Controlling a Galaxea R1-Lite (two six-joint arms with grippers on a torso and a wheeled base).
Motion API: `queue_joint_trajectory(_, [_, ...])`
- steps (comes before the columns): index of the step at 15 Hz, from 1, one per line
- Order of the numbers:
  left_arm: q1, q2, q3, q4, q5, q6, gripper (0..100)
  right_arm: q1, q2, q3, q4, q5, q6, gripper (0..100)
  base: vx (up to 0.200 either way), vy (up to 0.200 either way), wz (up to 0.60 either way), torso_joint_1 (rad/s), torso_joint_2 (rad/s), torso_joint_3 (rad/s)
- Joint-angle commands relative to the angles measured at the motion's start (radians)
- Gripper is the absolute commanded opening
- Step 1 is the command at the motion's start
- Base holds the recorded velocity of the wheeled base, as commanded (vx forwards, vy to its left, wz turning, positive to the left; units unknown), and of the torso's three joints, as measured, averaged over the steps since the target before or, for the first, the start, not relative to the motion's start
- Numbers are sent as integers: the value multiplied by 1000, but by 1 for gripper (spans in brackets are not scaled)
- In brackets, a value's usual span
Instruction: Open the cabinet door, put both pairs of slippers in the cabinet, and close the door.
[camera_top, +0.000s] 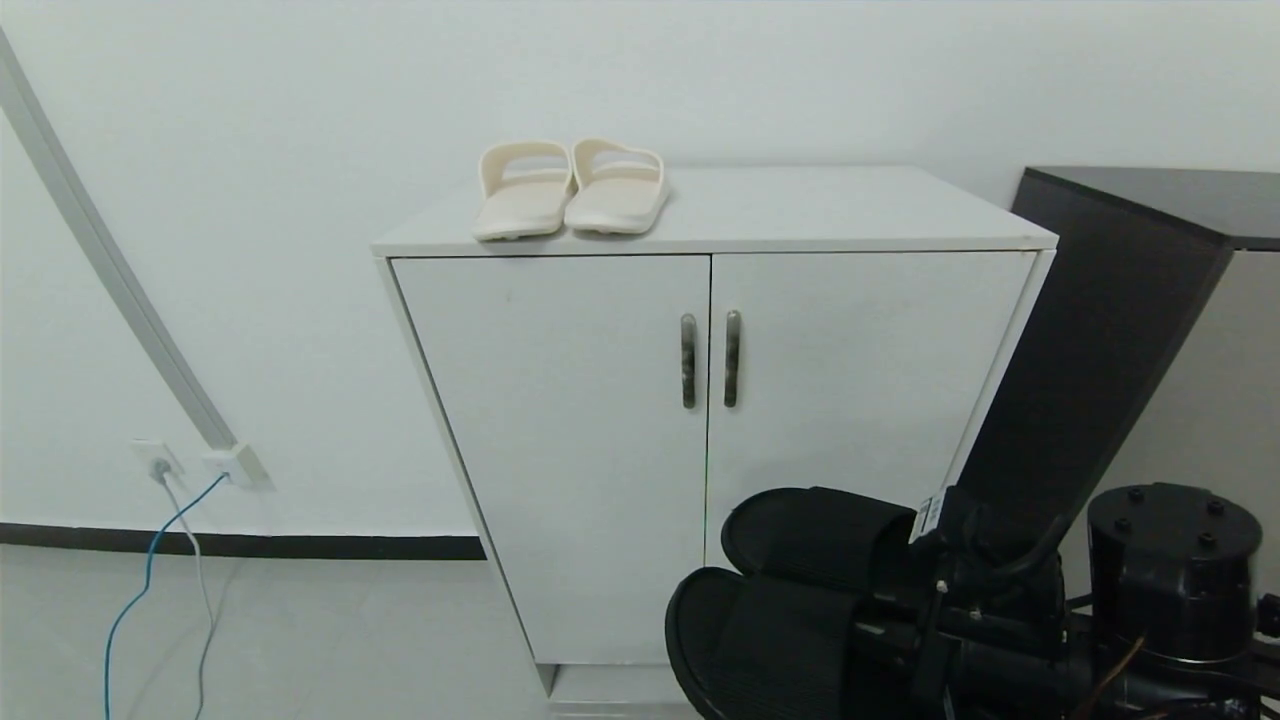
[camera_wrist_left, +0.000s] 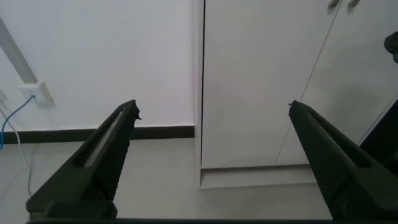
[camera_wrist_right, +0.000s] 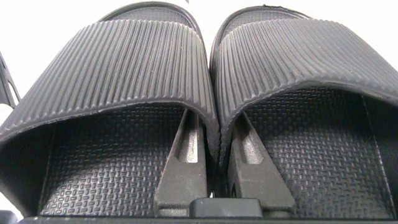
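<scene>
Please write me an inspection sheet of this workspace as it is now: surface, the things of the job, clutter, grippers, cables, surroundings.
Surface: top of the white two-door cabinet; both doors closed, grey metal bar handles side by side at the middle.
Job's things: pair of cream plastic slippers on the cabinet top, toward its left; pair of black ribbed slippers held low before the right door.
Clutter: nothing seen.
Grippers: right gripper shut on the black pair, one finger inside each slipper; left gripper open, facing the cabinet's lower left corner.
Cables: blue cable and white cable hang from wall sockets, left of the cabinet.
Surroundings: white wall; dark cabinet at the right.
</scene>
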Motion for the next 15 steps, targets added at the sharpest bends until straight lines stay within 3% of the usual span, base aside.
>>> queue_joint_trajectory(1, [0, 1, 0, 0, 0, 1, 100, 0, 1, 0, 0, 1, -1, 0, 0, 0, 0, -85, 447, 354])
queue_joint_trajectory(7, [0, 1, 0, 0, 0, 0, 100, 0, 1, 3, 0, 1, -2, 0, 0, 0, 0, -41, 431, 393])
queue_joint_trajectory(12, [0, 1, 0, 0, -1, 1, 100, 0, 14, 5, -2, 1, -2, 0, 0, 0, 0, 0, 22, 17])
queue_joint_trajectory(15, [0, 1, -1, -3, 77, -16, 100, 0, 4, 14, -4, -2, -4, 0, 0, 0, 0, 0, 0, 0])
